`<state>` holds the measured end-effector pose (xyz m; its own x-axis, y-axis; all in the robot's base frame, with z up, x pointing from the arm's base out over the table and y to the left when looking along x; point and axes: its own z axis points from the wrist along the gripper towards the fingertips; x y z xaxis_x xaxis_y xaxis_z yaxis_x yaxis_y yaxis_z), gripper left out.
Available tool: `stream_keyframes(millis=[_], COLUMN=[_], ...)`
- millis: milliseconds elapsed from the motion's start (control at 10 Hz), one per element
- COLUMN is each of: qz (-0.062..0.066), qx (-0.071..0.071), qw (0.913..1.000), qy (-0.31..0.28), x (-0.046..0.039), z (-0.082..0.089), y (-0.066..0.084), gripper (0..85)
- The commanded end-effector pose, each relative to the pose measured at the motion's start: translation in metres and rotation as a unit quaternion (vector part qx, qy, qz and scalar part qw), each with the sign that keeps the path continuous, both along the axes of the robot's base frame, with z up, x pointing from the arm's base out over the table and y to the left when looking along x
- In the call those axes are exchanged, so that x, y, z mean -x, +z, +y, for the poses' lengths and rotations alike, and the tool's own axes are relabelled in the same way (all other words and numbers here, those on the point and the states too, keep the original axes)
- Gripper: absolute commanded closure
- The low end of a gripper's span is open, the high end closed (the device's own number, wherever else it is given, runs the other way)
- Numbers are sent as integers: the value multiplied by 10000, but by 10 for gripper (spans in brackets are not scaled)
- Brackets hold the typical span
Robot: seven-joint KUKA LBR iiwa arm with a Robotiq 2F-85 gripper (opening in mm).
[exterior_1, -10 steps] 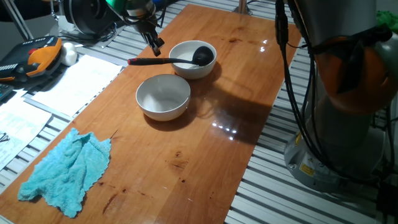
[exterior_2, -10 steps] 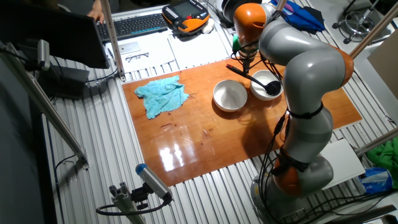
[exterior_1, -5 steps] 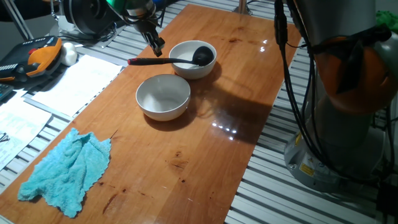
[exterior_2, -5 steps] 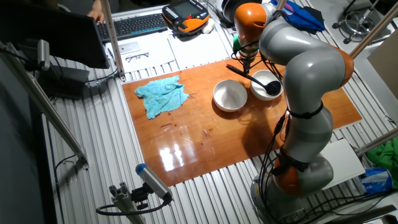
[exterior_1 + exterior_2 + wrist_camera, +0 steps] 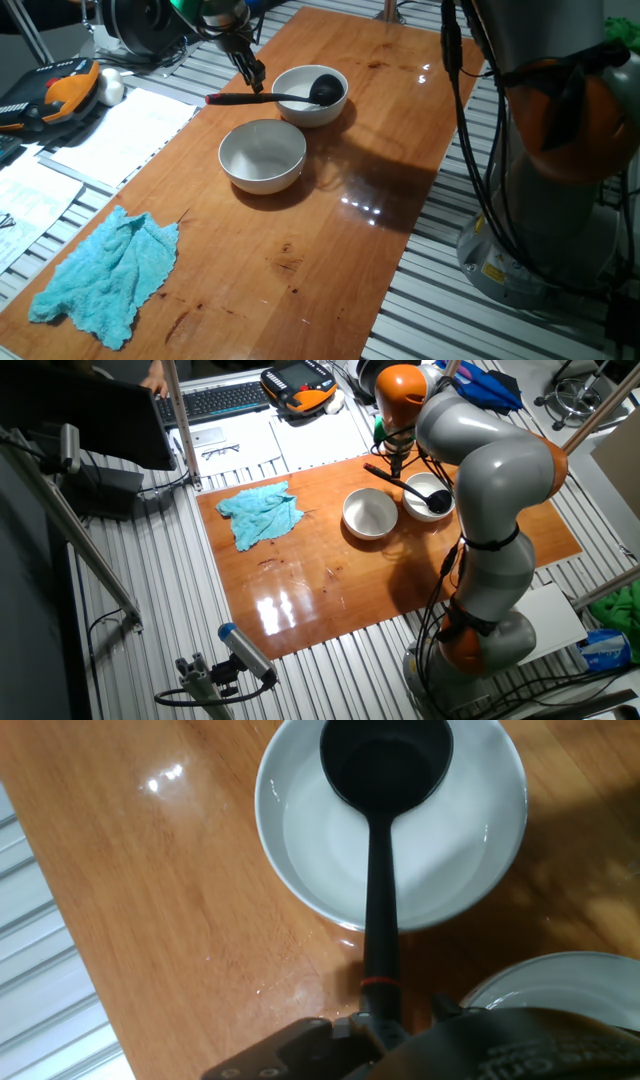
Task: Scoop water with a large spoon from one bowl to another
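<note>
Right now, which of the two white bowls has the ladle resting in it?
The bowl nearer the end effector. The ladle head sits inside it, its handle over the rim. The other bowl, nearer the blue cloth, holds no utensil.

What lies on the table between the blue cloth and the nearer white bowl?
Nothing: in both fixed views only bare wood of the table separates the blue cloth from the nearer white bowl.

Crumpled teal cloth [image 5: 105,279] on wooden table [image 5: 330,250]
</note>
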<state>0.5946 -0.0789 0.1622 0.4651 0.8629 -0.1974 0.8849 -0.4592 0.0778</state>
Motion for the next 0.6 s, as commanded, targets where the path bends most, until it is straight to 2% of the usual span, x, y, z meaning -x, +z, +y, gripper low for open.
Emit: stream_keyframes(millis=[0,300,400,500], qz=[-9,-61,-107,-95], qx=[-11,4,19,58], qw=[10000,10000,9999,9999], qy=[-9,-30,12,-6], x=[-2,-10,-13,-12], z=[3,4,6,3], y=[-12,-19,-28,-27], gripper=[510,510,340,340])
